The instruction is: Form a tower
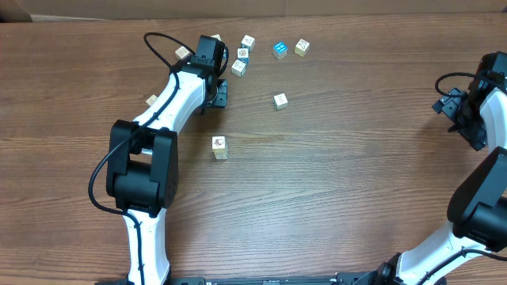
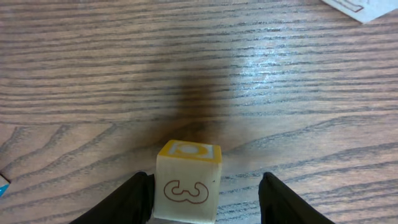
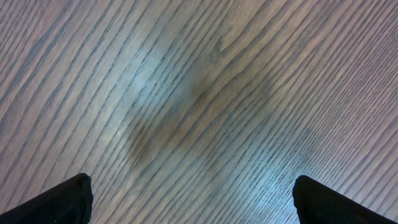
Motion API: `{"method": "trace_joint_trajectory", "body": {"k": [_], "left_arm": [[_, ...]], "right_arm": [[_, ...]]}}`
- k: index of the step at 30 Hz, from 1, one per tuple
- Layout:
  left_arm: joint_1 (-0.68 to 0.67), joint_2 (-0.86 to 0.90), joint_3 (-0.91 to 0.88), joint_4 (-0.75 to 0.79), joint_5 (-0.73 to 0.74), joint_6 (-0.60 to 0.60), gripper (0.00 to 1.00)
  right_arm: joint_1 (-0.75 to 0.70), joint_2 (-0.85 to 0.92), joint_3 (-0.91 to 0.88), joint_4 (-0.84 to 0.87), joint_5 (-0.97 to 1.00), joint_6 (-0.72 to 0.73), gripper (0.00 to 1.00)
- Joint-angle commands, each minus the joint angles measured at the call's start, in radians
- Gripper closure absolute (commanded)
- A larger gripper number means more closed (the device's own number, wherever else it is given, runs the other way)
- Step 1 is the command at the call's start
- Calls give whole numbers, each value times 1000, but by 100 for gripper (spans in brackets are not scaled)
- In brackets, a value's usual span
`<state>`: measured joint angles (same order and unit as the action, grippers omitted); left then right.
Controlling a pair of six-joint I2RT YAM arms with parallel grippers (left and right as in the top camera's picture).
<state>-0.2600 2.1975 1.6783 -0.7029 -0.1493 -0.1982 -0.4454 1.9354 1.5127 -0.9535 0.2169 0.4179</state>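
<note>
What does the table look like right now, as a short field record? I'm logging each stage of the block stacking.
tower: short stack near the table's middle, standing alone; block count unclear from above
left gripper: jaws open around a yellow-topped cube on the table; gap at one finger
right gripper: open, empty, over bare wood
loose cubes: several scattered at the far side, including a blue cube

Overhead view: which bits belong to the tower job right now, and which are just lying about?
In the job:
tower
yellow-topped cube, between the fingers of the left gripper

Lying about:
blue cube
lone cube
cube cluster
right gripper, open, holding nothing
</note>
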Motion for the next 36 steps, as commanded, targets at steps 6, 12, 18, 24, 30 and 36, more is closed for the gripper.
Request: {"method": "trace_joint_trajectory", "body": {"k": [6,12,18,24,30,36], "left_arm": [[17,7,18,11,11,16,52],[35,7,18,6,13,15,56],[39,7,11,7,47,36,55],[39,7,3,18,54,43,57],[39,7,-8,27,68,45,59],[39,7,-9,26,68,45,59]], "right_arm": [[-4,-26,19,5,6,-4,0],[-4,-26,19,5,6,-4,0],[-4,-26,19,5,6,-3,0],[-4,-26,19,5,6,-4,0],[-4,-26,19,5,6,-4,0],[-4,-26,19,5,6,-4,0]]}}
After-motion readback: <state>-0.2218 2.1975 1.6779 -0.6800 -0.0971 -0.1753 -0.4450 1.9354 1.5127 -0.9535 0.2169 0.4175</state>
